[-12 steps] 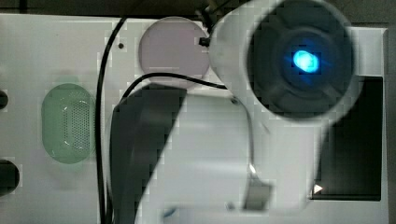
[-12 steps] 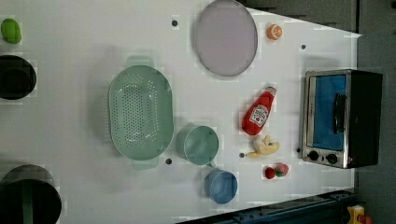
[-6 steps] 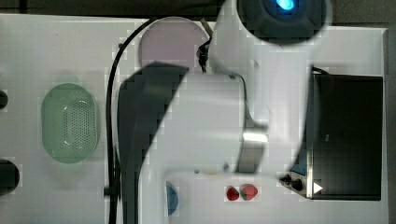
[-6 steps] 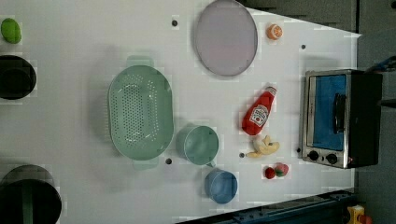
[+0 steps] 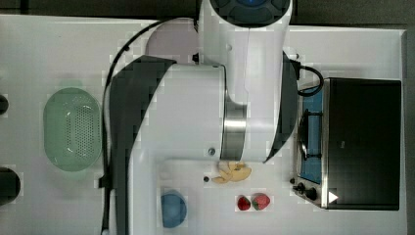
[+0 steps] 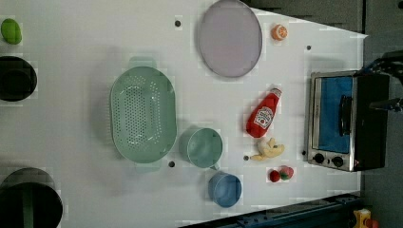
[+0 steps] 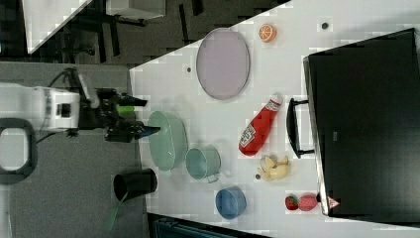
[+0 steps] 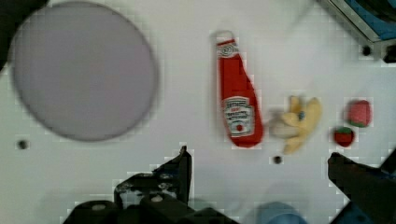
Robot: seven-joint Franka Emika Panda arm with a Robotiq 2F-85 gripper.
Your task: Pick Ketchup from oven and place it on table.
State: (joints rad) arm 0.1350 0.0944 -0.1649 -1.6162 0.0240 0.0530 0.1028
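Note:
The Ketchup (image 6: 263, 115), a red bottle with a white label and cap, lies on its side on the white table (image 6: 71, 57), just in front of the oven (image 6: 347, 121). It also appears in the right view (image 7: 257, 128) and the wrist view (image 8: 238, 98). The oven's blue glass door looks closed. My gripper (image 8: 261, 177) is open and holds nothing, its two dark fingertips (image 8: 180, 168) wide apart. In the right view the gripper (image 7: 143, 116) hangs well clear of the tabletop. In the top view my white arm (image 5: 195, 122) covers the bottle.
Beside the Ketchup lie a banana (image 6: 268, 149) and two strawberries (image 6: 280, 174). A grey-lilac plate (image 6: 230, 38), an orange (image 6: 279, 32), a green colander (image 6: 142, 118), a teal cup (image 6: 203, 147) and a blue bowl (image 6: 225, 188) share the table. Black pots (image 6: 16, 78) stand at the left view's left.
In the top view my arm has swung toward the top view's left, uncovering the oven, banana and strawberries. The Ketchup and the other things have not moved.

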